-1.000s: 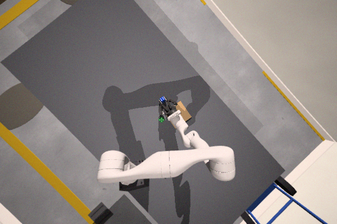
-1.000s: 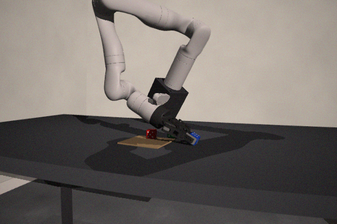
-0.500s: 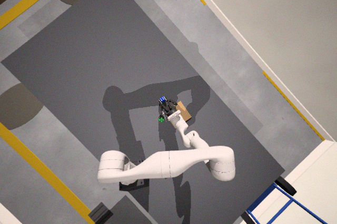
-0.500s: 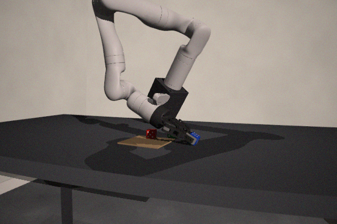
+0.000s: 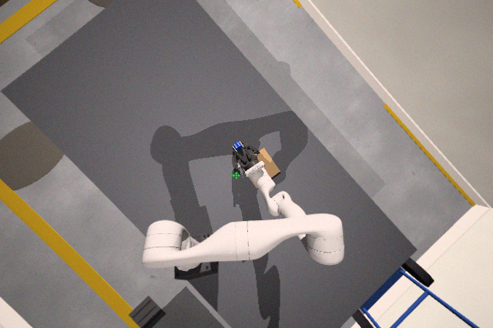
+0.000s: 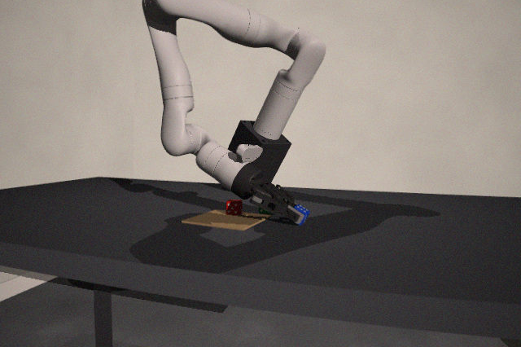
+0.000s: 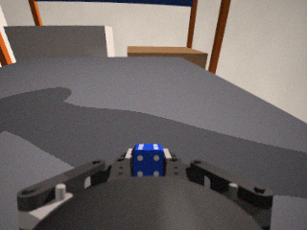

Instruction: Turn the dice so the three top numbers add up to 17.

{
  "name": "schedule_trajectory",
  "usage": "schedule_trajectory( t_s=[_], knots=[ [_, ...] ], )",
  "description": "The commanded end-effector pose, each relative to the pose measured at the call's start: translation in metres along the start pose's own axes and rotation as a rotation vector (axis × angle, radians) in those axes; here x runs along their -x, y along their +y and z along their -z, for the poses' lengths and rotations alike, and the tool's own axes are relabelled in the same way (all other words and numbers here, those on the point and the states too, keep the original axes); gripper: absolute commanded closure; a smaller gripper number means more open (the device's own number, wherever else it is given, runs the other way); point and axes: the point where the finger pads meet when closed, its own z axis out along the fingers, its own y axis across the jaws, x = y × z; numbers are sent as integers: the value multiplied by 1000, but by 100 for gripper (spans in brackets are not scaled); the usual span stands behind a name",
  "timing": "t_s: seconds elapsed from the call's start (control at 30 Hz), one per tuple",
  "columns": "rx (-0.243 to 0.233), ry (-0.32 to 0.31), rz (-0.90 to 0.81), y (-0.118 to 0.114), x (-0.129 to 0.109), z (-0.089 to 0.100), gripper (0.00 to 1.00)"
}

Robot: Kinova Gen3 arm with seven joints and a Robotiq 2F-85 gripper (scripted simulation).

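hand (image 7: 149,160) clamps blue die (image 7: 148,160); low, beside mat (image 6: 218,220)

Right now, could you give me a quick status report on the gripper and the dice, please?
Gripper shut on blue die, low, off the mat. Red die on mat; green die beside it. Nothing blocking.

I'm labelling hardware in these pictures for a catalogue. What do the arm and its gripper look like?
The arm is smooth, rounded, off-white tubing with thin dark seam lines at the joints and no loose cables showing. A boxy black block sits at the wrist. The gripper is black, built of slim linked bars with pale pads at the fingertips.
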Motion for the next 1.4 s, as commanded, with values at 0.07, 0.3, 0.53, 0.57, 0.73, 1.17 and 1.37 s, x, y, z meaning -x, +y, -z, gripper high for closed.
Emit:
schedule_trajectory(
  t_s=[0.07,0.3,0.53,0.57,0.73,1.17,1.37],
  knots=[
    [1,0,1,0,0,0,66],
    [1,0,1,0,0,0,58],
    [1,0,1,0,0,0,54],
    [1,0,1,0,0,0,54],
    [1,0,1,0,0,0,54],
    [1,0,1,0,0,0,54],
    [1,0,1,0,0,0,54]
  ],
)
